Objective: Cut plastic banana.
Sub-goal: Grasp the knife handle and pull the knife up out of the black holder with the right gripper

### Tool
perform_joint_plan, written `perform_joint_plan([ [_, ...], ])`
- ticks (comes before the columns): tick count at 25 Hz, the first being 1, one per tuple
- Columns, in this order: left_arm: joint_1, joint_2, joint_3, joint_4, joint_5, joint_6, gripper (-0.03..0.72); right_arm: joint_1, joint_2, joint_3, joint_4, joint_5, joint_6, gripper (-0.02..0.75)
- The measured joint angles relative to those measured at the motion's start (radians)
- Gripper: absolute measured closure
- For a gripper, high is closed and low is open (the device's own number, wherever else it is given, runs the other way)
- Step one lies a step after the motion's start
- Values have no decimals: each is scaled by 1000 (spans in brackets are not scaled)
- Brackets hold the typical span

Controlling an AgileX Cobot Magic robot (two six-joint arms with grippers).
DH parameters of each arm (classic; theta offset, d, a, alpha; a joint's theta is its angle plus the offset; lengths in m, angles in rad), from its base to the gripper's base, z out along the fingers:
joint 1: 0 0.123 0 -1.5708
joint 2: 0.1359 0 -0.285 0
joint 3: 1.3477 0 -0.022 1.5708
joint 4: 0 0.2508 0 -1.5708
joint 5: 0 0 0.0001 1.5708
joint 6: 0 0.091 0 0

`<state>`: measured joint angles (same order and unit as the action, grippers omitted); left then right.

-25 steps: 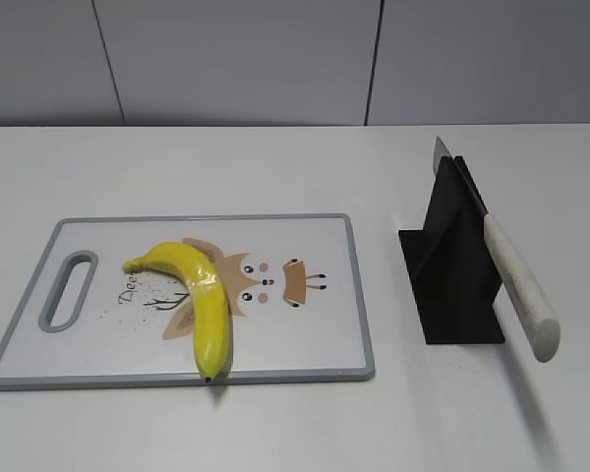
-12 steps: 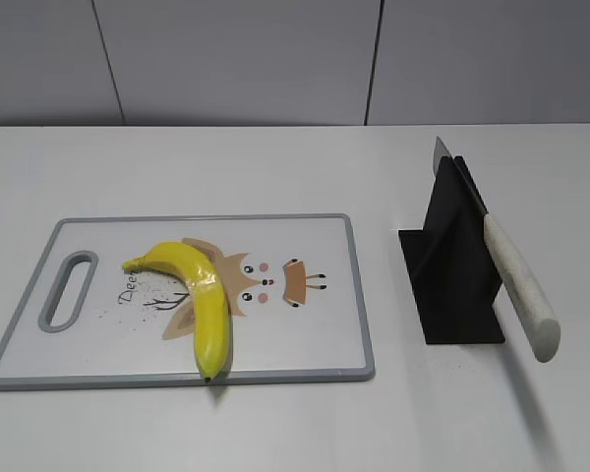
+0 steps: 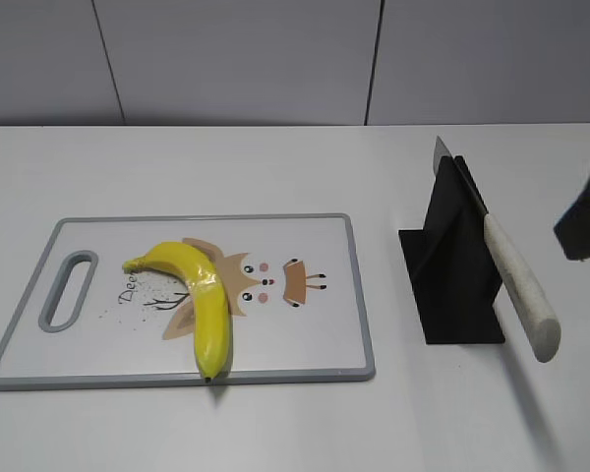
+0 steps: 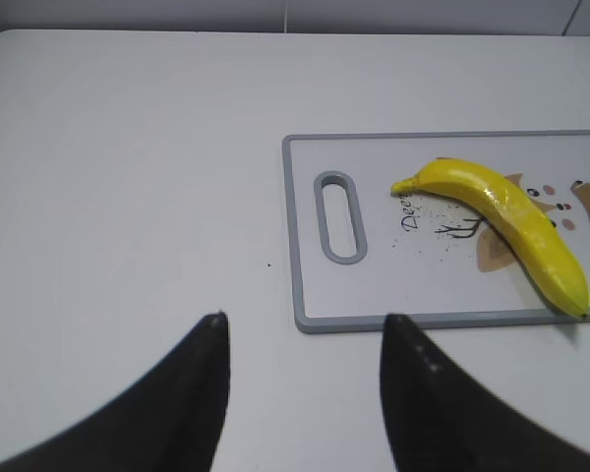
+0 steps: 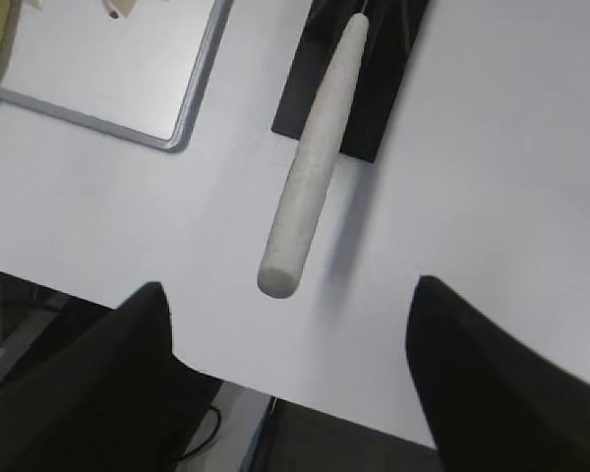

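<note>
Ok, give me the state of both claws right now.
Left claw: open, holding nothing, hovering off the cutting board.
Right claw: open, empty, above the knife handle.

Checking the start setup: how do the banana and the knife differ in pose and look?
The banana lies flat on the cutting board; the knife leans tilted in a black stand, handle jutting out. The banana is curved and glossy yellow; the knife is straight with a whitish handle. Neither is held by the fingers of either arm.
</note>
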<state>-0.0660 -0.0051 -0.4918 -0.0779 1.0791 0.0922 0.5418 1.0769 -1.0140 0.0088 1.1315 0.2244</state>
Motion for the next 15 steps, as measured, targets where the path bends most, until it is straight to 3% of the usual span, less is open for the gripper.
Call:
perform_joint_plan([
  [8, 0, 0, 0, 0, 0, 0, 200, 0, 259, -46, -1, 16, 203, 150],
  [15, 0, 0, 0, 0, 0, 0, 200, 0, 417, -46, -30, -29, 234, 150],
])
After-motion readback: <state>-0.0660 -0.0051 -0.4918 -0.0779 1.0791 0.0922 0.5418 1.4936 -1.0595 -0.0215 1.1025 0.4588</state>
